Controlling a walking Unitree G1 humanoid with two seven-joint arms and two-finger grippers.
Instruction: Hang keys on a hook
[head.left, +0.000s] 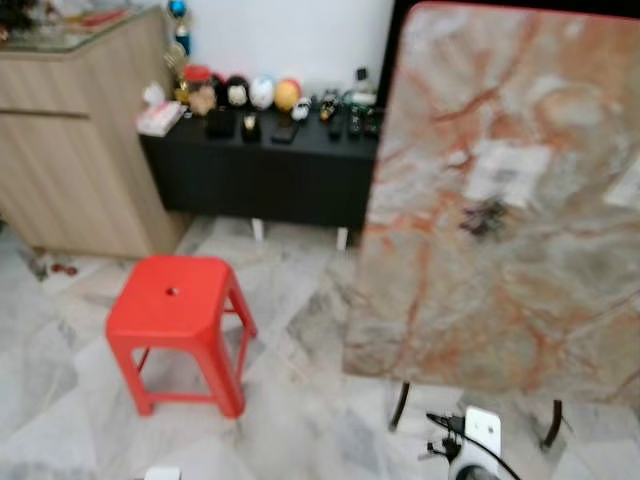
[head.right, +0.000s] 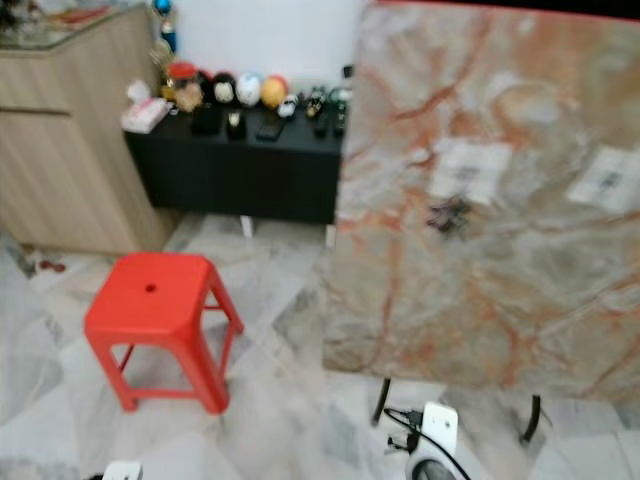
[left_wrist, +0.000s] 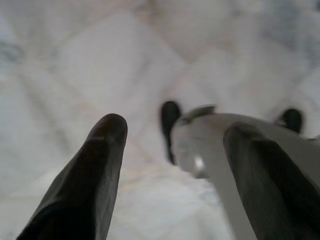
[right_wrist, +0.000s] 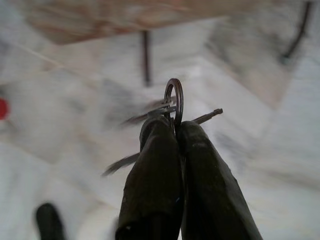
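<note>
In the right wrist view my right gripper (right_wrist: 176, 125) is shut on a bunch of keys (right_wrist: 174, 97). The dark key ring stands up above the fingertips and thin key blades stick out to both sides. It hangs over the pale marble floor, close to the dark legs of a table. My left gripper (left_wrist: 175, 127) is open with nothing between its two black fingers (left_wrist: 107, 150). It points down at the floor, where a silver part of my own body and black feet show.
A large marble-patterned table (head.left: 500, 290) fills the right, with white papers (head.left: 505, 170) and a small dark object (head.left: 487, 218) on it. A red plastic stool (head.left: 175, 305) stands left of it. Behind are a black low cabinet (head.left: 260, 175) with figurines and a wooden counter (head.left: 70, 150). A white bracket with cables (head.left: 478, 432) on my own body shows below the table.
</note>
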